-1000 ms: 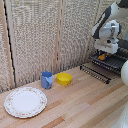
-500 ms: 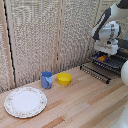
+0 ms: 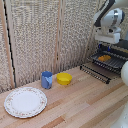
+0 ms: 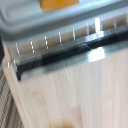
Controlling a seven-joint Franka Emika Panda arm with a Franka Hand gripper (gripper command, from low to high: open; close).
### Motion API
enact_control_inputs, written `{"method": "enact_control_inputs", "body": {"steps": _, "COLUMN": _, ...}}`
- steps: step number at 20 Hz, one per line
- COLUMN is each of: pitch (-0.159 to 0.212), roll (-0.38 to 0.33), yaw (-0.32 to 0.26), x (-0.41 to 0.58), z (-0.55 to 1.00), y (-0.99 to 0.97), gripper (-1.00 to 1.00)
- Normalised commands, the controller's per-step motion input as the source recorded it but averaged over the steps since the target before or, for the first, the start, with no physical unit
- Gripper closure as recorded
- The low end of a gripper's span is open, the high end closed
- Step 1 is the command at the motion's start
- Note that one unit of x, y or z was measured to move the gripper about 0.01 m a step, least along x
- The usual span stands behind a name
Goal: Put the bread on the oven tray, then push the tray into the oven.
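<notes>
Oven point(image 3: 118, 52) stands at three o'clock in the exterior view, its door dropped open toward the wooden table point(image 3: 75, 102), and the arm's white wrist point(image 3: 107, 36) hangs just above and in front of it. Pan point(image 3: 110, 61), a dark wire rack, sits drawn out at the oven mouth with the bread point(image 3: 104, 58) lying on its bars; the wrist view shows the same orange block point(image 4: 59, 4) at twelve o'clock beyond the pan's front bar point(image 4: 65, 54). Off at nine o'clock, well apart from the work, are a white floral plate point(image 3: 25, 102), a blue cup point(image 3: 47, 79) and a yellow bowl point(image 3: 64, 78) just beside it. The bread looks placed, so the slide-in is likely what remains. The main risk, as I judge it: a push off-centre on the front bar would skew the pan so it jams in the brackets, and a jerk could roll the bread off the bars; the open door also crowds the approach. As for the clamp, its fingers are parted wide and touch nothing.
</notes>
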Motion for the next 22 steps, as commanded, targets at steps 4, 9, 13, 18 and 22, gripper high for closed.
{"method": "enact_control_inputs", "body": {"steps": 4, "pitch": 0.042, "roll": 0.006, "yaw": 0.133, "x": -0.204, "z": 0.33, "y": 0.49, "gripper": -1.0}}
{"method": "enact_control_inputs", "body": {"steps": 9, "pitch": 0.003, "roll": -0.015, "yaw": 0.17, "x": -0.011, "z": 0.07, "y": 0.44, "gripper": -1.0}}
{"method": "enact_control_inputs", "body": {"steps": 13, "pitch": 0.004, "roll": -0.101, "yaw": 0.114, "x": 0.019, "z": 0.23, "y": 0.47, "gripper": -1.0}}
{"method": "enact_control_inputs", "body": {"steps": 18, "pitch": -0.018, "roll": -0.219, "yaw": 0.155, "x": 0.152, "z": 0.5, "y": 0.12, "gripper": -1.0}}
{"method": "enact_control_inputs", "body": {"steps": 22, "pitch": -0.011, "roll": -0.346, "yaw": 0.134, "x": 0.071, "z": 0.15, "y": 0.04, "gripper": -1.0}}
